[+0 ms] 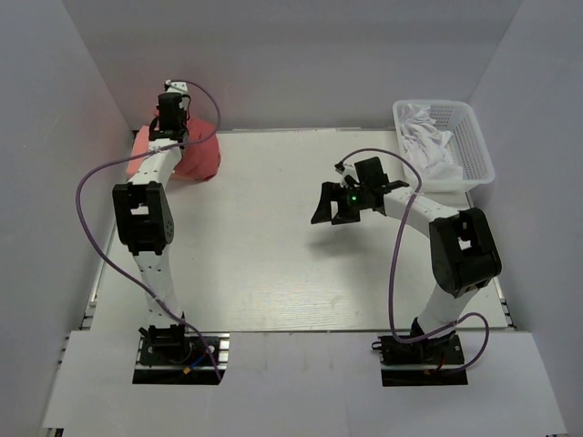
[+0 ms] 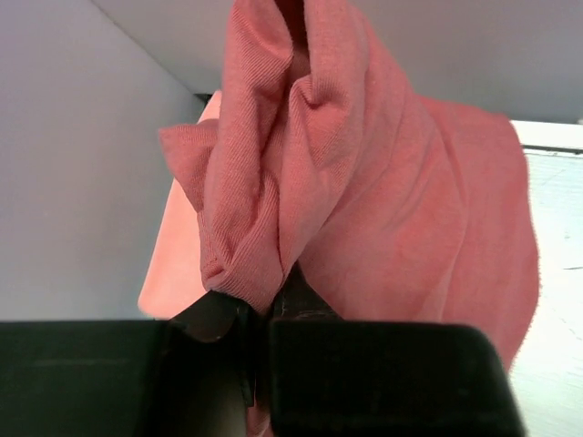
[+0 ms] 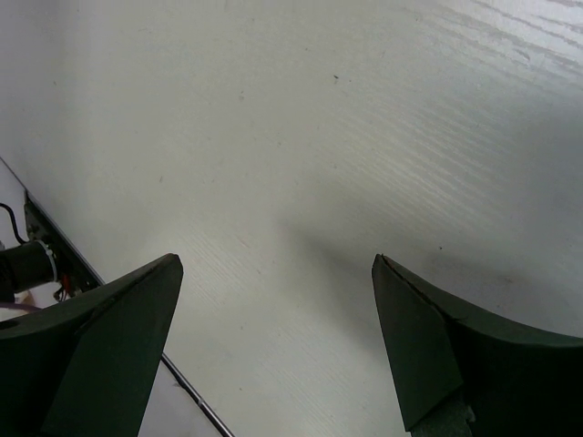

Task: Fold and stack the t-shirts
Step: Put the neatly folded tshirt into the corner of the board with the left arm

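Observation:
A reddish-pink t-shirt (image 1: 196, 157) is bunched in the far left corner, with a lighter salmon-pink part (image 1: 141, 148) beside the left wall. I cannot tell whether these are one shirt or two. My left gripper (image 1: 171, 134) reaches into that corner. In the left wrist view it (image 2: 260, 305) is shut on a gathered fold of the reddish-pink cloth (image 2: 364, 182), which hangs in front of the wall. My right gripper (image 1: 332, 205) hovers open and empty over the bare table right of centre, and its wrist view (image 3: 278, 264) shows only tabletop between the fingers.
A white mesh basket (image 1: 483, 157) holding crumpled white cloth (image 1: 428, 137) stands at the back right. White walls close in the left, back and right sides. The table's near edge with a metal rail (image 3: 64, 259) shows in the right wrist view.

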`<state>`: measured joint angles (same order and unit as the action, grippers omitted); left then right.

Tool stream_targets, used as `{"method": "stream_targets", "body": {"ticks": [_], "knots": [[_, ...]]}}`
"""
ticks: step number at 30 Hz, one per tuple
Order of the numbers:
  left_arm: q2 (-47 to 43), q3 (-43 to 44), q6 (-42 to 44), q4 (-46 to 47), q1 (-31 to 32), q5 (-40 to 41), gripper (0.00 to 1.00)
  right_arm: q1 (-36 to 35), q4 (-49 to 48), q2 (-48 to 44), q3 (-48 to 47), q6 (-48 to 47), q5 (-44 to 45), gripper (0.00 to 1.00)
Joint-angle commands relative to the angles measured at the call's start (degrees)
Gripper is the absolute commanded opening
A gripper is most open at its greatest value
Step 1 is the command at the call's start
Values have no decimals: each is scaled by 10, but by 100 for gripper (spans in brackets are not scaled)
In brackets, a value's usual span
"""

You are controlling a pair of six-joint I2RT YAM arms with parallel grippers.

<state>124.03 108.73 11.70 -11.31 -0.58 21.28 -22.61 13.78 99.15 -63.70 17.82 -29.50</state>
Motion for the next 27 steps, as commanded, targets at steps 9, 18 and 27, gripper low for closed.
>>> {"method": "stream_targets", "body": {"ticks": [9,18,27], "knots": [[-37,44,41,55,-13,-61,0,1,8,36,-39,5,-35,90],[35,156,28,9,-55,-192,0,1,41,20,-40,-10,-15,90],[66,220,-29,-56,-60,-192,0,-1,37,32,-47,3,-22,90]]}}
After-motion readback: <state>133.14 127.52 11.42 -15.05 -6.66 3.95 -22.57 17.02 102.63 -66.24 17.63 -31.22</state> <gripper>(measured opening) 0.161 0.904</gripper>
